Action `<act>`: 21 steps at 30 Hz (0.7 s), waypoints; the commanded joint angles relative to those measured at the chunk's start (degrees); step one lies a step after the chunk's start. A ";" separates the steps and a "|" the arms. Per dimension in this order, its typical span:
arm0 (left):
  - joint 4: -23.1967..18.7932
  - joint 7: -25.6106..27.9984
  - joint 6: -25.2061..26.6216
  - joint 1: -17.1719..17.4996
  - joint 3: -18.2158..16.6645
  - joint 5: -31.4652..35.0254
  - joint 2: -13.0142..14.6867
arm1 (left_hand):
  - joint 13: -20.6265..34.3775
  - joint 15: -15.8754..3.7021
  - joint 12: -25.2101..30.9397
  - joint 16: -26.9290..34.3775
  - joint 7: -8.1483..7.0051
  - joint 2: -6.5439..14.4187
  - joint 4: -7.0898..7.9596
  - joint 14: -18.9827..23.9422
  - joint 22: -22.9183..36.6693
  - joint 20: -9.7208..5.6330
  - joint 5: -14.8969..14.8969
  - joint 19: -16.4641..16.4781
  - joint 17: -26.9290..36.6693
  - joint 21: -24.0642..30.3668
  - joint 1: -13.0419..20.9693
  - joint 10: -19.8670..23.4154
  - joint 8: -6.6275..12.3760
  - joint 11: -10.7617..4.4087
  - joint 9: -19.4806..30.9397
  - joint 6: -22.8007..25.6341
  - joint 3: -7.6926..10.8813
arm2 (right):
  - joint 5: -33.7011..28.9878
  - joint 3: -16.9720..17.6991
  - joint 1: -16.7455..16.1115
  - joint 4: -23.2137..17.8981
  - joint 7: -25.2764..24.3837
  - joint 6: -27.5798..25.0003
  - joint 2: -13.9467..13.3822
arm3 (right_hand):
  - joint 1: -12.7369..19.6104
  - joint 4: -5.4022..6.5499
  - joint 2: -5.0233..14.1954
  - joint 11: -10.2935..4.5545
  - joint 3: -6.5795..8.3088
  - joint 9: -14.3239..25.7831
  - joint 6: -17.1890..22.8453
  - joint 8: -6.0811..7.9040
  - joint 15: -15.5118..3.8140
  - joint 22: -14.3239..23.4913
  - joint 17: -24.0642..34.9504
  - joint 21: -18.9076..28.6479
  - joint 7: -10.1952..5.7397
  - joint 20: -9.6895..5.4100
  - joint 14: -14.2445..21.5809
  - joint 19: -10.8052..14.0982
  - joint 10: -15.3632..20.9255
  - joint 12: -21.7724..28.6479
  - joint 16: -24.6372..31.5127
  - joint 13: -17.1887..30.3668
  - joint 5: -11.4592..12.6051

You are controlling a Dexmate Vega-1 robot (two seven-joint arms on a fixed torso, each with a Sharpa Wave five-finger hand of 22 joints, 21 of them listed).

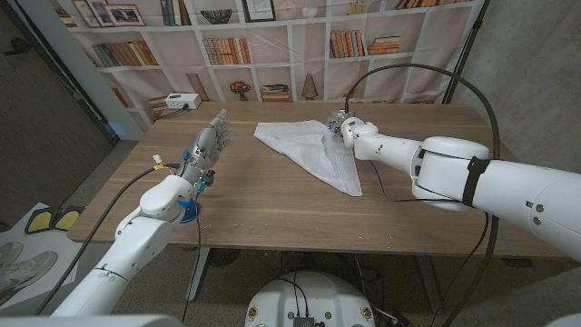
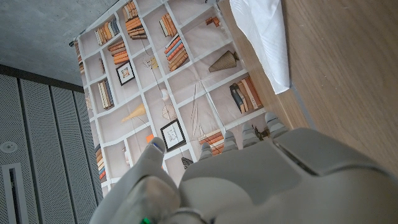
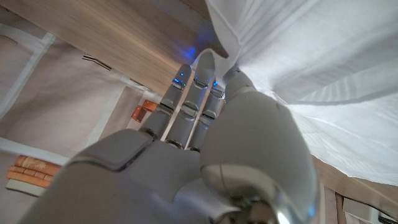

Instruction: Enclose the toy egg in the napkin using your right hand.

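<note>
**Right hand at the napkin's far edge, egg out of sight**

The white napkin [image 1: 313, 150] lies on the wooden table [image 1: 272, 204], folded into a long triangle with its tip pointing toward the robot's side. The right hand [image 1: 343, 127] is at the napkin's far right corner, and up close in the right wrist view its fingers [image 3: 196, 93] run straight and side by side, tips against a raised fold of the cloth [image 3: 311, 81]. Whether they actually pinch it, I can't tell. The toy egg I can't pick out; if it's under the fabric, nothing gives it away.

Over on the other side, the left hand [image 1: 211, 141] stands upright above the table, fingers spread, holding nothing, well apart from the napkin.

No readable writing anywhere: the book spines on the white shelves [image 1: 272, 45] are too small to make out.
</note>
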 commanded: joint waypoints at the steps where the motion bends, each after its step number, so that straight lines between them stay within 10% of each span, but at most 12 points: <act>1: 0.62 -0.61 0.43 -0.64 0.18 -0.34 0.04 | 0.15 -0.03 -0.14 0.24 0.03 -0.41 -0.04 -0.37 0.23 0.33 0.38 0.30 0.15 0.23 0.05 -0.50 -0.15 -0.08 0.15 -1.83 -0.06 | -3.69 5.89 -4.34 3.17 -19.94 -5.52 2.90 | 1.76 0.09 0.69 -1.71 -0.06 4.43 14.40 0.80 -5.77 0.21 -0.29 0.84 -0.86 0.04 1.11 0.50 3.99 3.35 0.33 0.96 -0.37; 9: 1.13 -1.12 0.23 -1.25 0.50 -0.38 0.12 | 0.15 -0.04 -0.12 0.25 0.07 -0.41 -0.03 -0.36 0.23 0.32 0.40 0.31 0.15 0.22 0.04 -0.48 -0.12 0.04 0.15 -1.78 -0.08 | -13.30 11.07 -11.81 -30.03 -19.24 -14.81 -13.04 | 2.18 0.30 0.89 -1.69 -0.24 5.53 14.47 1.62 -5.81 0.27 -1.30 1.47 -1.01 0.36 1.60 -0.17 3.91 3.59 -0.33 1.36 -0.46; 21: 1.91 -1.95 -0.22 -2.08 1.06 -0.50 0.21 | 0.15 -0.04 -0.10 0.25 0.13 -0.38 0.01 -0.35 0.23 0.32 0.42 0.36 0.15 0.24 0.04 -0.49 -0.07 -0.09 0.15 -1.66 -0.10 | -26.54 14.99 -18.92 -51.08 -13.68 -11.38 -23.69 | 2.52 0.64 1.19 -2.27 -0.32 5.60 14.79 1.96 -5.84 0.13 -2.04 2.54 -1.85 0.50 2.22 -0.83 4.12 3.82 -1.82 1.51 -0.50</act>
